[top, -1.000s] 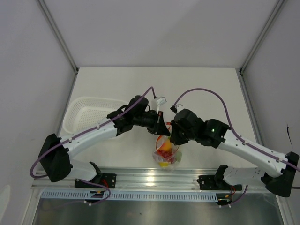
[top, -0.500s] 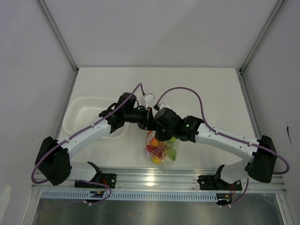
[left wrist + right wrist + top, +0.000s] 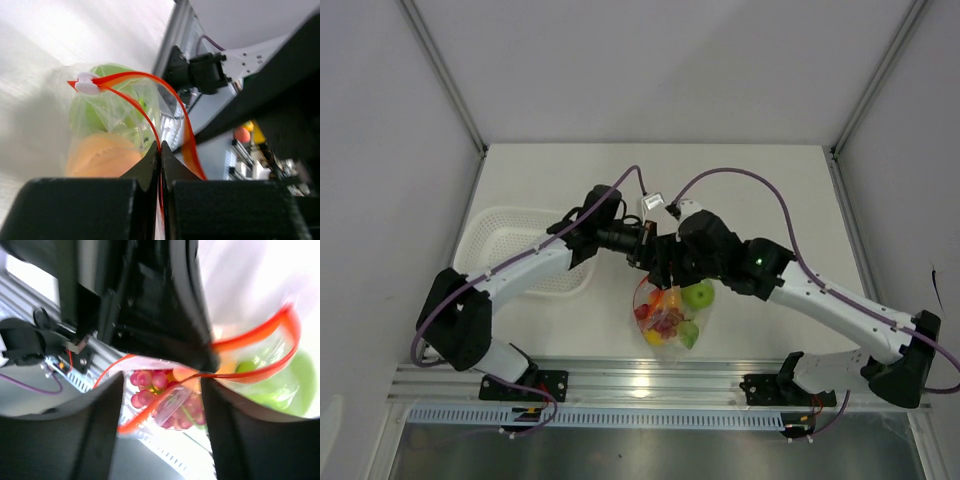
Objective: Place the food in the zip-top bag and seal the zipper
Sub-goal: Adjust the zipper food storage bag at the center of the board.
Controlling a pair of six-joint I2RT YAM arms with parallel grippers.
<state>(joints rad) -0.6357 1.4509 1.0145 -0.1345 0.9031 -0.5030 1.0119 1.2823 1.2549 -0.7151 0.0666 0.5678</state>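
The clear zip-top bag (image 3: 670, 318) hangs just in front of the near rail. Inside it are the food pieces: a green apple (image 3: 698, 295), red-purple grapes (image 3: 667, 322) and yellow and orange pieces. My left gripper (image 3: 648, 258) is shut on the red-orange zipper (image 3: 150, 117) at one end of the mouth. In the left wrist view the jaws pinch the strip, with the white slider (image 3: 87, 86) at the far end and an orange (image 3: 102, 155) below the apple. My right gripper (image 3: 162, 430) is open; its fingers straddle the mouth above the grapes (image 3: 150, 385), next to the left gripper.
A white perforated basket (image 3: 520, 250) sits on the table at the left, under the left arm. The aluminium rail (image 3: 660, 380) runs along the near edge just below the bag. Both arms' purple cables arch over the middle.
My right gripper has opened and let go of the bag's mouth, shifting left and up beside the left gripper. The bag has swung slightly and the green apple shows more.
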